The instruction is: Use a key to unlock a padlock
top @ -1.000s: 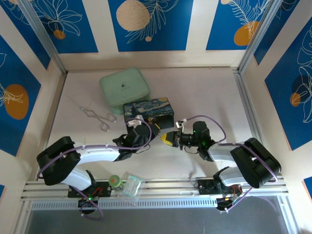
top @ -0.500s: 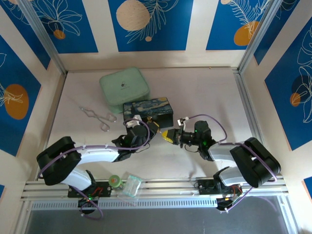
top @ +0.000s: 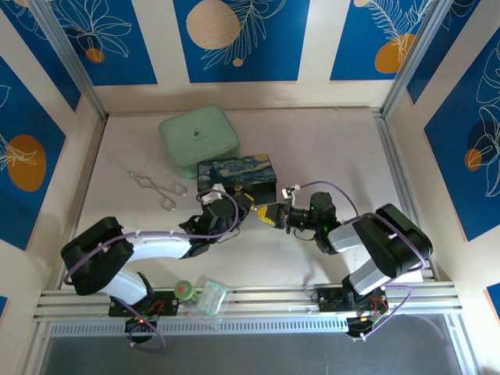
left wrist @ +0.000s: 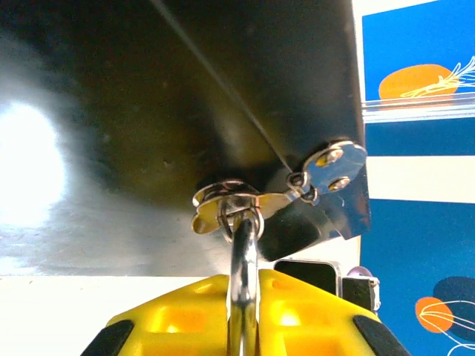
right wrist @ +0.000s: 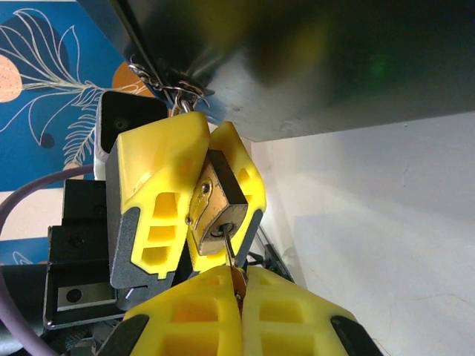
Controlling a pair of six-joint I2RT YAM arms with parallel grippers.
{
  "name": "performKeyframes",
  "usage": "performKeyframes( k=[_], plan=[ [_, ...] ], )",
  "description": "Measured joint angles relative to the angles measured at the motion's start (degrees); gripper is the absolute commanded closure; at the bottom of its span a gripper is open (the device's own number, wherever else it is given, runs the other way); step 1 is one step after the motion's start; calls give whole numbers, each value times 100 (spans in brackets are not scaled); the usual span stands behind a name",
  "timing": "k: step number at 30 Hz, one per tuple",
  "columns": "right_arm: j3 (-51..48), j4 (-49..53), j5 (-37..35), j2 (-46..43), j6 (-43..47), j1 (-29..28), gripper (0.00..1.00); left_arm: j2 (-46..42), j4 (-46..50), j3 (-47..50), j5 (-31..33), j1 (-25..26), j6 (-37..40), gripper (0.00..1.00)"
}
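Evenly bright overhead view; wrist close-ups bright, sharp, with white glare.

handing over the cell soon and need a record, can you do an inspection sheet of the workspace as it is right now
surface: white table, no spills seen
job's things: padlock, shackle threaded through the clasp of the starry night box; key, tip at the padlock's keyhole
clutter: green case behind the box; wire tongs to its left; small bottle and clear cup on the near rail
grippers: left end effector shut on the padlock; right end effector shut on the key
cables: purple cable looped along each arm, no snag seen
surroundings: blue leaf-print panels, metal frame posts
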State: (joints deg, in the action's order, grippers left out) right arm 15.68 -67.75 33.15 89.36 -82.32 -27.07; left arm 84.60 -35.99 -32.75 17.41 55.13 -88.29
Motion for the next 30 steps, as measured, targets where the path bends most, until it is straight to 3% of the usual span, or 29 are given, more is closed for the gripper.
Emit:
performKeyframes(
  k=[10, 24, 25, 27, 30],
  plan=[
    [238, -529, 839, 461, -28, 389, 100, 2, -345, 94, -131, -37, -168, 100],
    [411, -389, 658, 579, 20, 212, 100, 363, -1117, 251, -136, -48, -479, 100],
    [426, -393, 680, 614, 20, 212, 99, 374, -1113, 251, -133, -50, -490, 100],
    [463, -374, 702, 634, 22, 210, 82, 376, -1121, 267, -129, -57, -498, 100],
    [487, -299, 710, 632, 85, 190, 74, 376, -1189, 321, -155, -59, -577, 100]
  ],
)
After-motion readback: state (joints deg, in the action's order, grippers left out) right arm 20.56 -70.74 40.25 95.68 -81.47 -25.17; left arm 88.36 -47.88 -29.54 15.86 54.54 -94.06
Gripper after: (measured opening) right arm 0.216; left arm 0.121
